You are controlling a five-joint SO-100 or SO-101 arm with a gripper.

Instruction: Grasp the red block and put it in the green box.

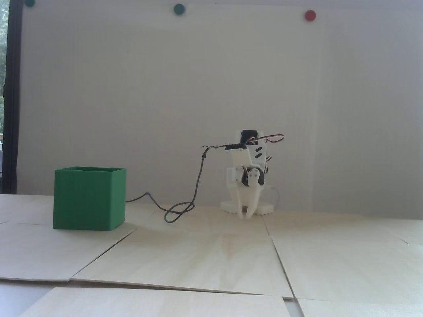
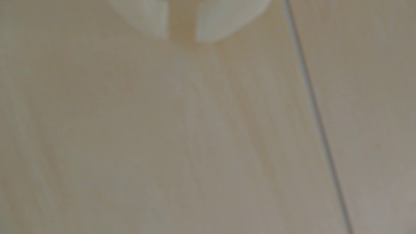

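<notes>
The green box (image 1: 89,198) stands on the wooden table at the left of the fixed view, its top open; its inside is hidden from this angle. The red block shows in neither view. The white arm is folded low at the middle back, with my gripper (image 1: 247,214) pointing down just above the table, well to the right of the box. The wrist view shows its two pale fingertips (image 2: 153,20) at the top edge. My gripper (image 2: 182,39) stands open by a narrow gap with only bare wood between the tips.
A black cable (image 1: 178,211) loops on the table between box and arm. Round magnets, green (image 1: 179,9) and red (image 1: 310,15), sit on the white wall behind. A seam between the wooden boards (image 2: 315,112) runs right of the fingertips.
</notes>
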